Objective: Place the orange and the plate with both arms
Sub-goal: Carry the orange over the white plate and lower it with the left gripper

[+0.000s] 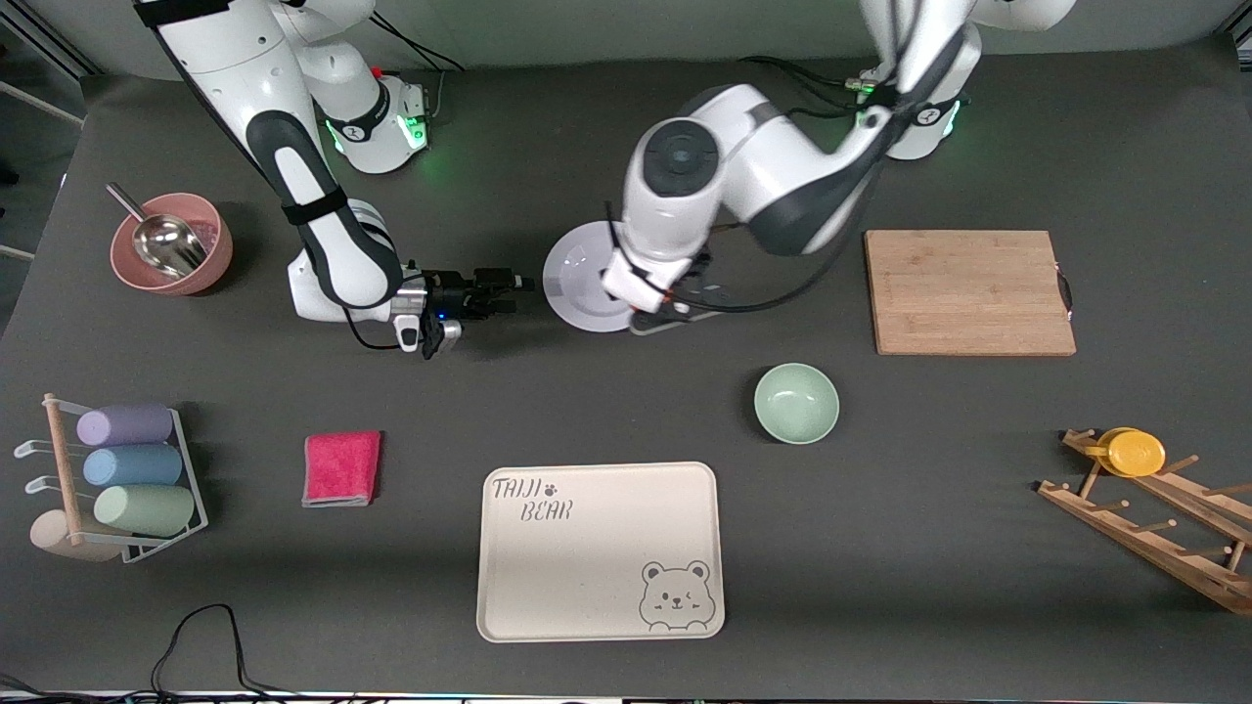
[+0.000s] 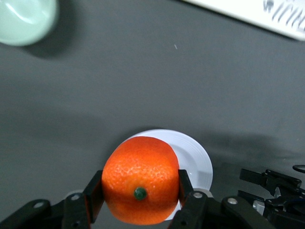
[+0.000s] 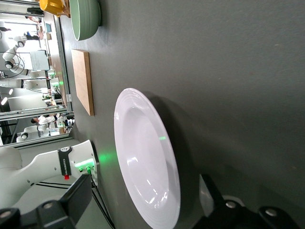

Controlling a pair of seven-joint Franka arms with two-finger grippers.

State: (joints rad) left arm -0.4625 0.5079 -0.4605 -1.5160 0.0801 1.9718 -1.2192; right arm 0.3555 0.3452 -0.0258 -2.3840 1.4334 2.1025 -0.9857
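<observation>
Orange (image 2: 140,187) in left end effector (image 2: 140,198) (above plate (image 2: 198,162))

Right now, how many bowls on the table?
2. The pink bowl with a metal scoop sits at the right arm's end; the green bowl sits nearer the camera than the plate.

1. Front view: looks steeply down from high across the surface (image 1: 606,401), facing both robot bases along the top edge; far enough to take in the whole layout.
2. Left wrist view: sits just above the left end effector (image 2: 140,193), looking straight down past the orange (image 2: 139,180) between its fingers, close to it, plate (image 2: 193,160) directly beneath.
3. Right wrist view: rides low beside the right end effector (image 3: 143,210), facing level along the surface, plate (image 3: 145,167) just ahead.
4. Shared by all three: plate and green bowl (image 1: 796,402).
</observation>
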